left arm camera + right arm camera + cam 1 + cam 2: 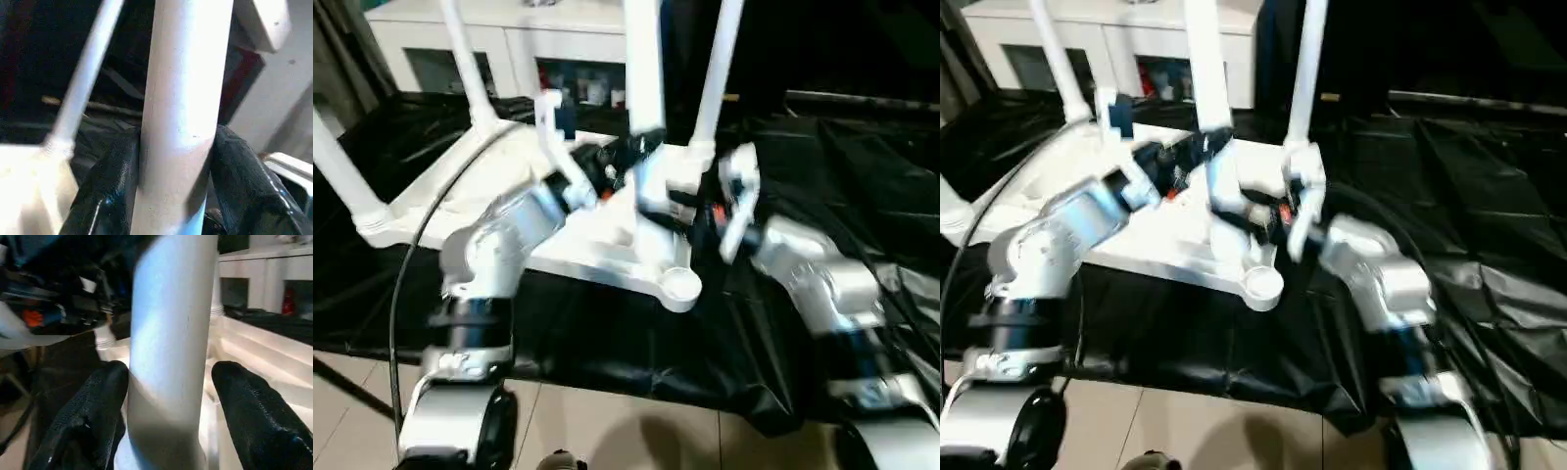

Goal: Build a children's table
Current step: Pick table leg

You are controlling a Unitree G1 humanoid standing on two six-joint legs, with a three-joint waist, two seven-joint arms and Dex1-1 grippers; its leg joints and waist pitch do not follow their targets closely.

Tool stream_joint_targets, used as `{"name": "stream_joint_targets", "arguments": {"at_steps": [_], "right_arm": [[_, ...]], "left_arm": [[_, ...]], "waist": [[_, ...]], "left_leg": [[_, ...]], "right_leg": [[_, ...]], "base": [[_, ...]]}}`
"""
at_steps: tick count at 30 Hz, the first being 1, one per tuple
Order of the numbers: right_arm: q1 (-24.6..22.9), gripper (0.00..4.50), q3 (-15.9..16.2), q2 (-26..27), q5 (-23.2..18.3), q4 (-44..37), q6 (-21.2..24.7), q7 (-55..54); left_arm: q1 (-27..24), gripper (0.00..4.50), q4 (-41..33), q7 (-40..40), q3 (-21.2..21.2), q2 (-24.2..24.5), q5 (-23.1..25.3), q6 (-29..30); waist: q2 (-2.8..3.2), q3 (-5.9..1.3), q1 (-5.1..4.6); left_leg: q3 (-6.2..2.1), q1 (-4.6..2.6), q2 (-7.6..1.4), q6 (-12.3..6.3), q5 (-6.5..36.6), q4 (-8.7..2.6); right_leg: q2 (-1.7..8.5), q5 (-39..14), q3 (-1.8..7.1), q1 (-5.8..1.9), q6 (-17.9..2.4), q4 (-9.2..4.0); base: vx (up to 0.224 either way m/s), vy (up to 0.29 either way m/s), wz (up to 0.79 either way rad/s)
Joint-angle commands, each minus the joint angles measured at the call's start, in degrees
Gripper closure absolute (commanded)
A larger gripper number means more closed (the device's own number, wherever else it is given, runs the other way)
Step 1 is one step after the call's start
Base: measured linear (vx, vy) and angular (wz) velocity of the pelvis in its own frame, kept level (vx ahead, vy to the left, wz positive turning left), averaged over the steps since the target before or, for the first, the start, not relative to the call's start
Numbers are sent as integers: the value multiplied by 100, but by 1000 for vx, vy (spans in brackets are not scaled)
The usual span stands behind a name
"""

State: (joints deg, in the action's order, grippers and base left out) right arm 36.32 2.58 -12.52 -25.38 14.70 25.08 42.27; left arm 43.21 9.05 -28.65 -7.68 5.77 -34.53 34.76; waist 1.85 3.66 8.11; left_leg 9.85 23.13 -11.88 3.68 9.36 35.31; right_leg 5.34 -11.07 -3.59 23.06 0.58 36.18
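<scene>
the tabletop (607,240) lies upside down on black sheeting (636,343), ribbed side up, one empty corner socket (679,286) facing the robot. three legs stand in other corners; a fourth leg (644,69) rises upright between both grippers. the left gripper (171,196) is clamped on it — both black fingers (105,191) press its sides. the right gripper (168,401) straddles it with a gap on one side, so not gripping. a white cabinet (509,44) stands behind.
</scene>
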Motion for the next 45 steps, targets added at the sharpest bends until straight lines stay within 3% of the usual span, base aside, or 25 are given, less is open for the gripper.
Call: {"name": "stream_joint_targets", "arguments": {"at_steps": [1, 4, 8, 15, 16, 20, 23, 26, 28, 30, 41, 42, 45], "right_arm": [[28, 169, -43, 45, 97, 120, -56, -173], [44, 176, -56, 249, 225, 280, -148, -464], [116, 221, -115, 392, 337, 485, -290, -745], [123, 248, -97, 304, 327, 393, -305, -537], [105, 250, -91, 269, 291, 347, -290, -437], [-173, 252, 119, -113, -162, -229, 10, 811], [-285, 253, 264, -389, -349, -382, 280, 1411], [-318, 253, 310, -517, -408, -373, 344, 1697], [-308, 254, 311, -537, -418, -349, 360, 1755], [-288, 254, 301, -565, -437, -292, 383, 1864], [-236, 254, 292, -571, -352, -129, 278, 2023], [-223, 198, 280, -543, -308, -83, 220, 1961], [-195, 178, 196, -508, -403, -50, 396, 1905]], "left_arm": [[68, 258, -223, 113, 116, -59, 113, -72], [25, 259, -373, 182, 173, -170, 91, -77], [22, 259, -365, 214, 197, -210, 118, -137], [-4, 259, -345, 222, 241, -156, 223, -166], [-14, 203, -340, 230, 265, -136, 248, -152], [-34, 169, -348, -82, 154, -23, -348, 704], [-116, 143, -430, -705, 274, 171, -696, 1083], [-76, 143, -366, -889, 253, 197, -832, 1187], [-44, 143, -320, -902, 219, 193, -866, 1208], [40, 171, -205, -831, 92, 160, -959, 1251], [83, 247, -62, -526, -116, 81, -950, 1145], [93, 249, -45, -518, -119, 83, -934, 1122], [138, 250, -16, -547, -51, 134, -811, 1034]], "waist": [[-66, -510, -39], [-68, -503, -39], [-58, -488, -55], [-58, -494, -56], [-64, -493, -58], [-91, -497, -21], [-97, -494, -27], [-145, -475, -50], [-137, -469, -59], [-164, -469, -63], [-187, -488, -13], [-178, -489, -14], [-183, -478, -22]], "left_leg": [[3, -138, -68, 65, 679, -407], [10, -129, -62, 59, 706, -410], [6, -139, -59, 107, 890, -425], [3, -142, -62, 98, 840, -424], [4, -139, -62, 99, 834, -424], [14, -133, -51, -24, 741, -399], [19, -130, -51, -117, 716, -392], [21, -124, -55, -115, 804, -400], [20, -134, -63, -94, 860, -404], [19, -133, -65, -67, 873, -409], [17, -131, -69, -81, 685, -401], [16, -130, -67, -77, 683, -400], [18, -132, -60, -67, 764, -406]], "right_leg": [[226, -292, 187, -296, -1211, -338], [230, -319, 186, -296, -1251, -340], [227, -612, 191, -285, -1139, -374], [215, -430, 194, -288, -1119, -362], [217, -422, 195, -292, -1121, -362], [205, -268, 196, -322, -1190, -329], [206, -299, 188, -303, -1284, -340], [226, -602, 192, -309, -1294, -362], [232, -743, 193, -296, -1285, -383], [226, -786, 190, -296, -1260, -381], [233, -560, 188, -301, -1251, -362], [231, -548, 187, -301, -1252, -358], [228, -650, 190, -298, -1210, -378]], "base": [[0, 0, 0], [0, 0, 0], [0, 0, 0], [0, 0, 0], [0, 0, 0], [0, 0, 0], [0, 0, 0], [0, 0, 0], [0, 0, 0], [0, 0, 0], [0, 0, 0], [0, 0, 0], [0, 0, 0]]}}
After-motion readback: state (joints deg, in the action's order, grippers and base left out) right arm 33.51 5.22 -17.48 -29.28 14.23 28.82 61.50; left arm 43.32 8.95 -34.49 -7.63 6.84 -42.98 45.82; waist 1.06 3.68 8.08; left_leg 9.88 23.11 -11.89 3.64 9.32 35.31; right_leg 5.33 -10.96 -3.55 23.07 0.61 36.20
